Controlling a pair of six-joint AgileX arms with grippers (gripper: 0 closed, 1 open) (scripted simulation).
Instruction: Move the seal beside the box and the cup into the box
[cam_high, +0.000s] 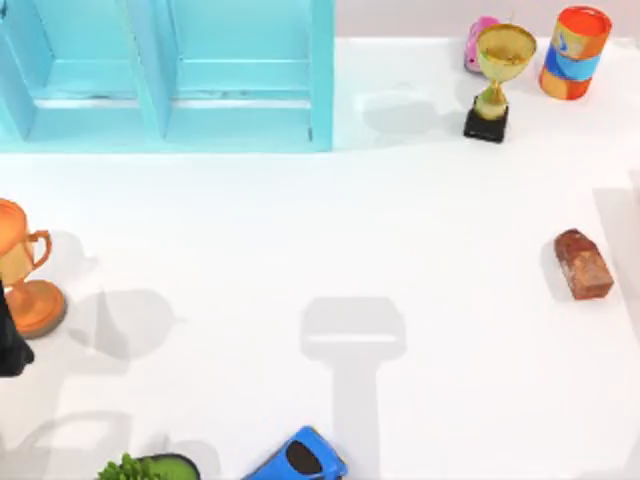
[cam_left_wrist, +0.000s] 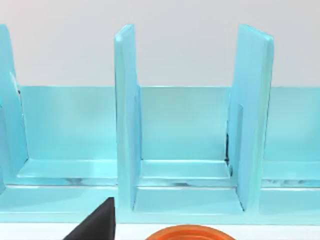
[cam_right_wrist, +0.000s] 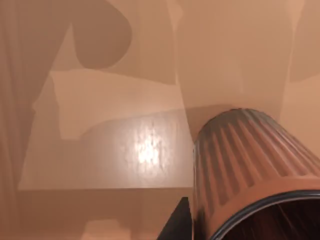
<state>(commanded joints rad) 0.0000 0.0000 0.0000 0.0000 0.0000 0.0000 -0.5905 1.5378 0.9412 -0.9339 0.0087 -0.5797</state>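
Carrying the ribbed pinkish-brown cup (cam_right_wrist: 250, 170) at my right wrist, finger state untold, I leave the mottled red-brown seal (cam_high: 583, 264) on the white desk (cam_high: 300, 240), far from the turquoise box (cam_high: 170, 80)

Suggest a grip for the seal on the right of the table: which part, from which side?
The seal lies flat and elongated, running diagonally with its rounded end toward the back. Probably best to come straight down from above and close the jaws across its short width at mid-length; the table around it is bare, so both long sides are free.
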